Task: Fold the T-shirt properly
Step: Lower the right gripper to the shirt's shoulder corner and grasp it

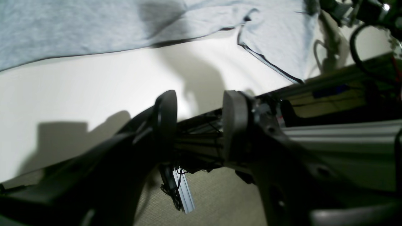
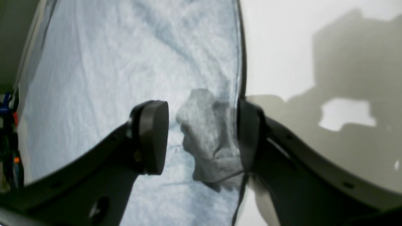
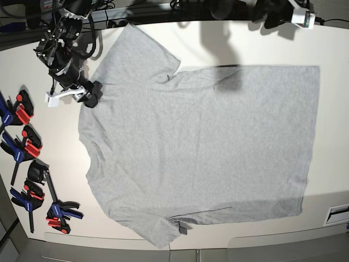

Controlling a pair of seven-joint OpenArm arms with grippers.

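Nothing to read anywhere: the T-shirt (image 3: 202, 147) lies plain side up, bare heather grey with no lettering, label or number showing. The clamps (image 3: 27, 147) just off the T-shirt's collar end show only red and blue plastic, any markings too small to make out. Both wrist views give only blurred cloth and dark gripper parts, with no sign or brand on them.
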